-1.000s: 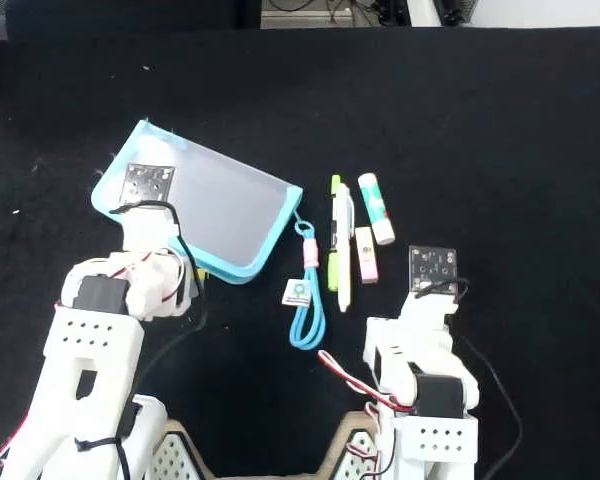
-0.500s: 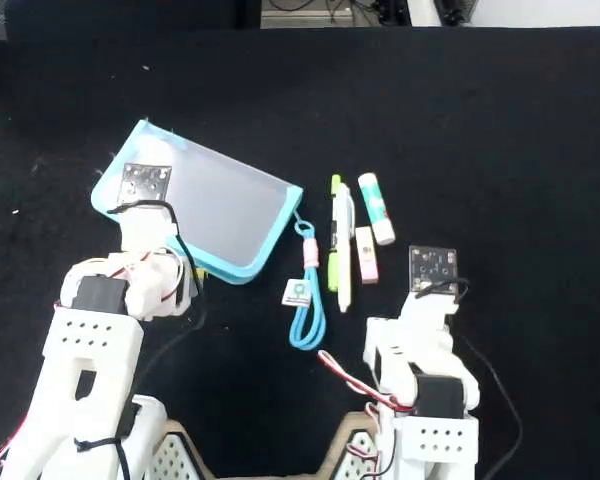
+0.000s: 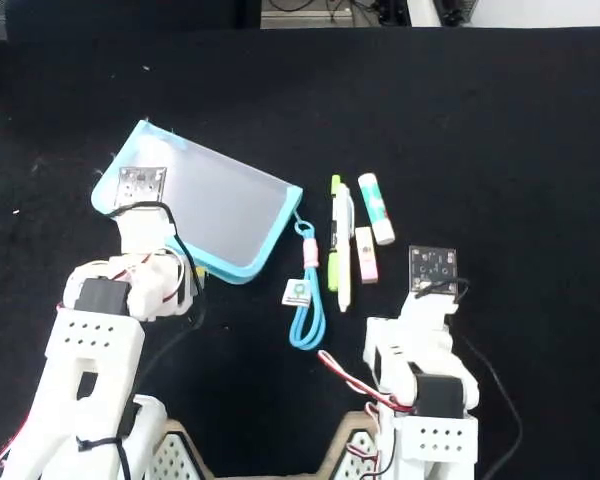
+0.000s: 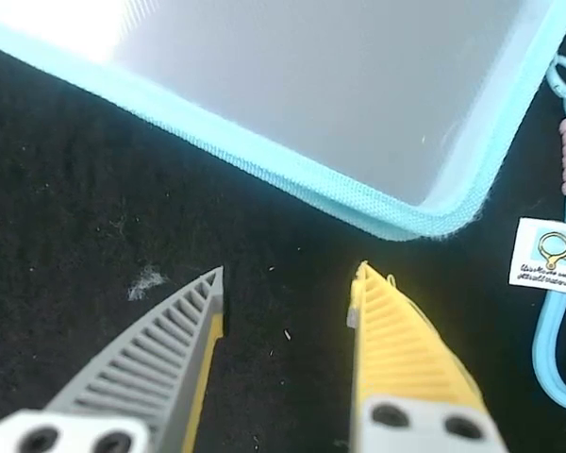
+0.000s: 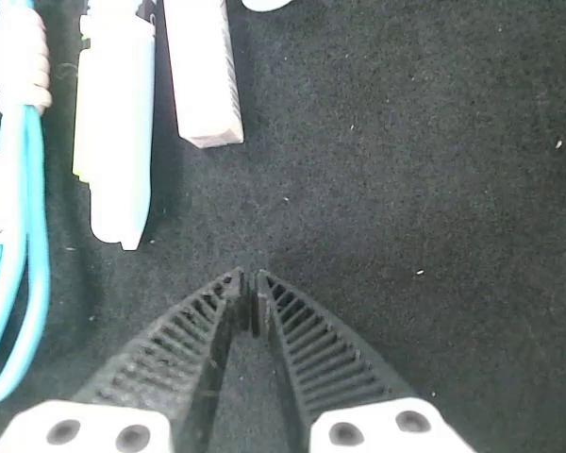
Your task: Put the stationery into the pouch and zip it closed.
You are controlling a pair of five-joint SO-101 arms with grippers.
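Stationery lies loose on the black counter (image 3: 500, 130), so none of the task looks done yet. In the high view the pouch (image 3: 215, 205) lies flat and tilted at left of centre. Its blue strap (image 3: 308, 310) trails from its right corner toward the lower middle of the frame. Just right of the strap, at the centre, a green highlighter (image 3: 332, 270) and a white pen (image 3: 343, 240) lie side by side and touching. Next come a pink eraser (image 3: 366, 254) and a glue stick (image 3: 376, 208), all outside the pouch.

The left gripper (image 4: 289, 274) hangs over bare counter just beside the pouch's lower edge, its jaws apart and nothing between them. The right gripper (image 5: 250, 278) has its jaws pressed together on nothing. It sits over bare counter near the ends of the pen and the eraser, touching neither.

Whether the zip is open cannot be made out. The edge nearest the left gripper looks like an unbroken seam, and the far edge is too indistinct to judge.

By my reading everything remains: opening the pouch if it is shut, putting all four pieces inside, and drawing the zip closed.
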